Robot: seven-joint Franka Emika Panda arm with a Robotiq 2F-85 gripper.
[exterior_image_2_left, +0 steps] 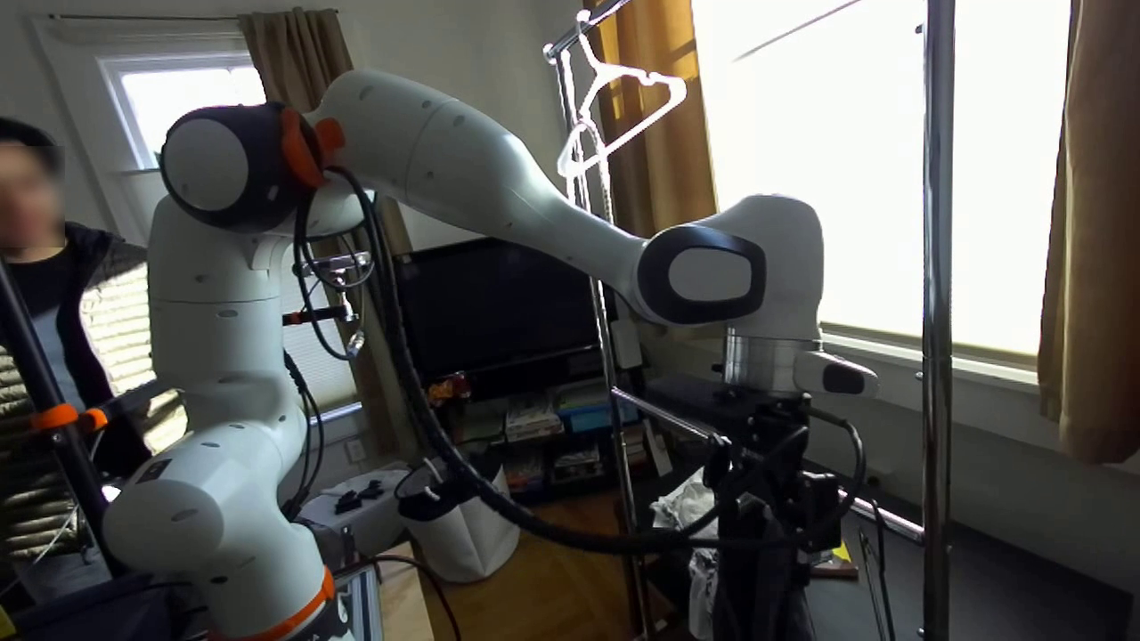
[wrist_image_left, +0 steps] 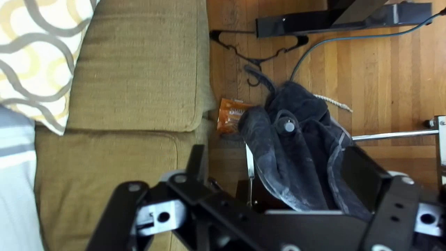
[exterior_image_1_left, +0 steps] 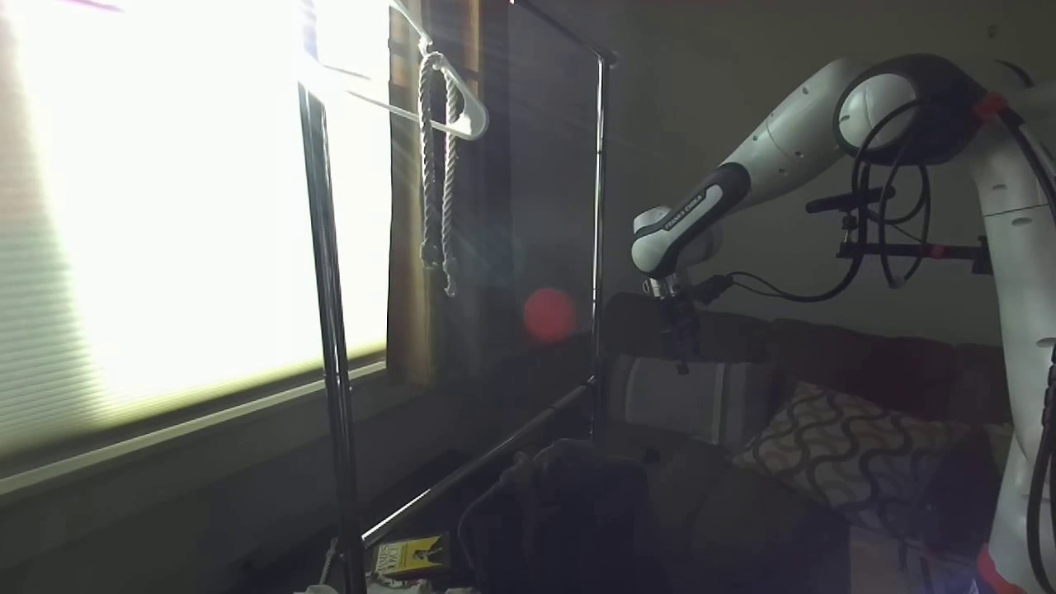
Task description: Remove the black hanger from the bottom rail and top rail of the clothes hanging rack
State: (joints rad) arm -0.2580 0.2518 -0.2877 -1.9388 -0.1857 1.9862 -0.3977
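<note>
Wrist view: a black plastic clothes hanger (wrist_image_left: pixel 257 62) lies on the brown wooden floor (wrist_image_left: pixel 393 80), just beside the edge of the olive fabric sofa (wrist_image_left: pixel 150 69). Well apart, lower in that view, the black two-fingered gripper (wrist_image_left: pixel 277 158) stands wide, holding nothing; the hanger's long bar runs nearly parallel to its finger-to-finger line, so gripping likely needs a quarter turn. A thin dark shape (exterior_image_2_left: pixel 880 570) at the chrome lower rail (exterior_image_2_left: pixel 899 524) may be another hanger.

Black hanger (wrist_image_left: pixel 256 62); white hanger (exterior_image_2_left: pixel 623 71); clothes rack (exterior_image_2_left: pixel 938 267), silver; cushion (wrist_image_left: pixel 31 59), white with wavy grey and pale-yellow bands; fabric (wrist_image_left: pixel 15 188), pale, striped grey and white; sofa (wrist_image_left: pixel 139 69), olive-brown; cloth (wrist_image_left: pixel 296 153), dark grey; packet (wrist_image_left: pixel 228 118), orange; cable (wrist_image_left: pixel 352 37), blue; curtain (exterior_image_2_left: pixel 1100 231), tan; arm (exterior_image_2_left: pixel 499 169), white with black and orange trim.
</note>
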